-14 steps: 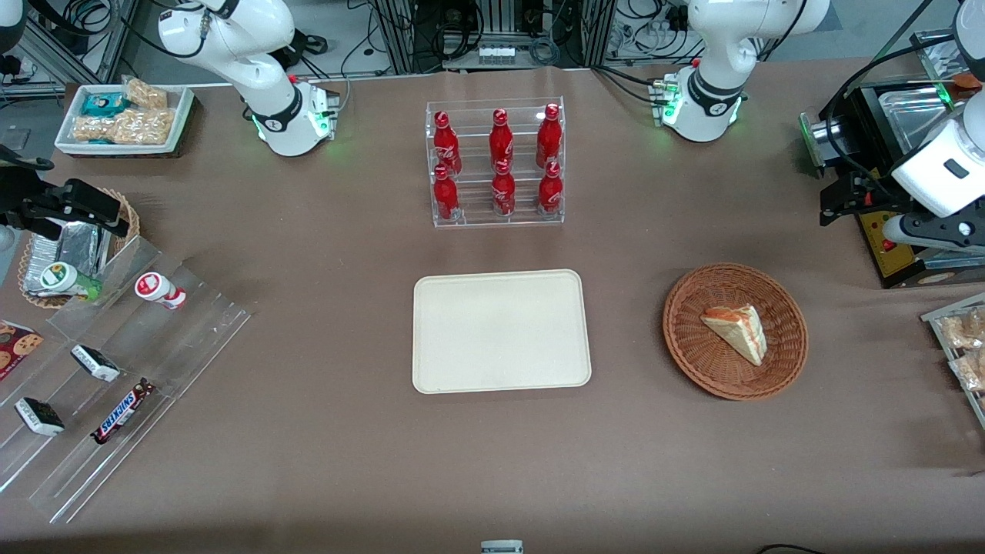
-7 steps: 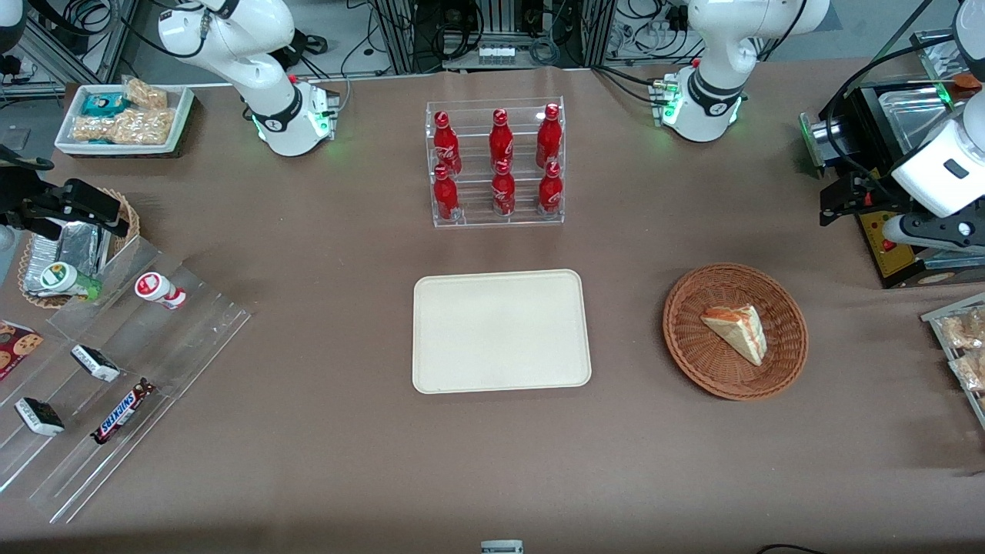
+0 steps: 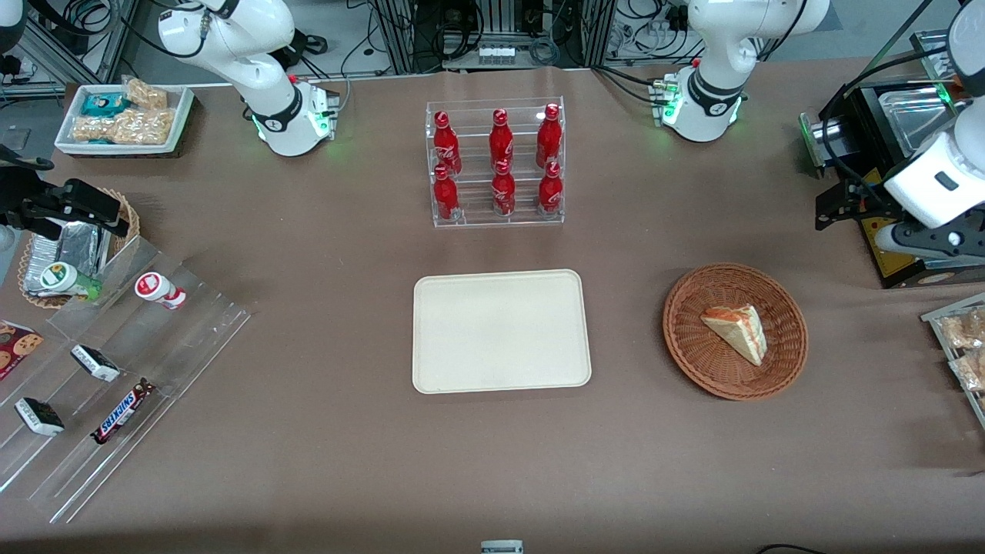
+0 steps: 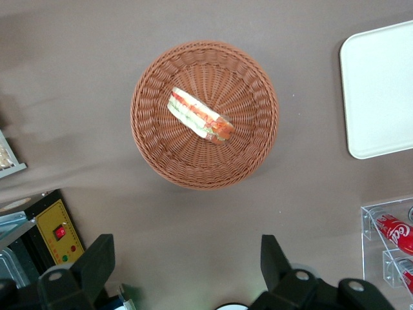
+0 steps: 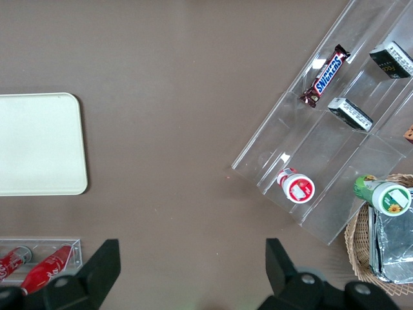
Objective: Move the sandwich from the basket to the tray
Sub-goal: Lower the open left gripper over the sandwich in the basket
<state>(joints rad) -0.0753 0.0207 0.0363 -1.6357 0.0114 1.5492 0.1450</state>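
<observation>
You see one sandwich [image 4: 201, 115] in one basket [image 4: 155, 152], and the tray [image 4: 377, 90] is cut off. The gripper [image 4: 187, 268] hangs spread wide above the bench [image 4: 77, 77], farther from the front camera than the basket.

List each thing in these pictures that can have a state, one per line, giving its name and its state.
sandwich: wrapped, lying in the basket, untouched.
basket: holds only the sandwich.
tray: bare, nothing on it.
hand: open, holding nothing, hanging above the table beside the basket, farther from the front camera.
bottle rack: six red bottles standing upright.
</observation>
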